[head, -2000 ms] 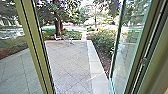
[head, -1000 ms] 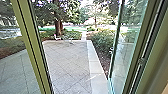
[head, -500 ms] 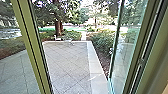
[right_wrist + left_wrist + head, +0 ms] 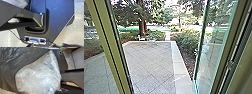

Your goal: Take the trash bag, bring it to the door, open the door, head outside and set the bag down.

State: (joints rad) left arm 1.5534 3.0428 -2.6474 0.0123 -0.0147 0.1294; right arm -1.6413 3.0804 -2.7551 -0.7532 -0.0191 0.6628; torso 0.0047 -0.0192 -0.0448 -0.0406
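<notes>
Paved patio (image 4: 151, 60) fills the middle of the head view, running out towards 12 o'clock, with shrubs (image 4: 187, 41) near 1 o'clock. A green frame post (image 4: 107, 45) slants down from 10 towards 7 o'clock, and the glass door (image 4: 217, 37) appears to stand open at 3 o'clock. By my reading, the step in hand is getting outside with the trash bag (image 4: 38, 78), which lies close to the left wrist camera. Its move calls for slow driving through the gap, base well centred, bag kept off the post and the glass. Plastic could snag on either edge. How the left gripper grips it I cannot tell, for crumpled plastic covers that spot; the right gripper's state I cannot tell either. Both the threshold and the full outline of the bag are cut off.
</notes>
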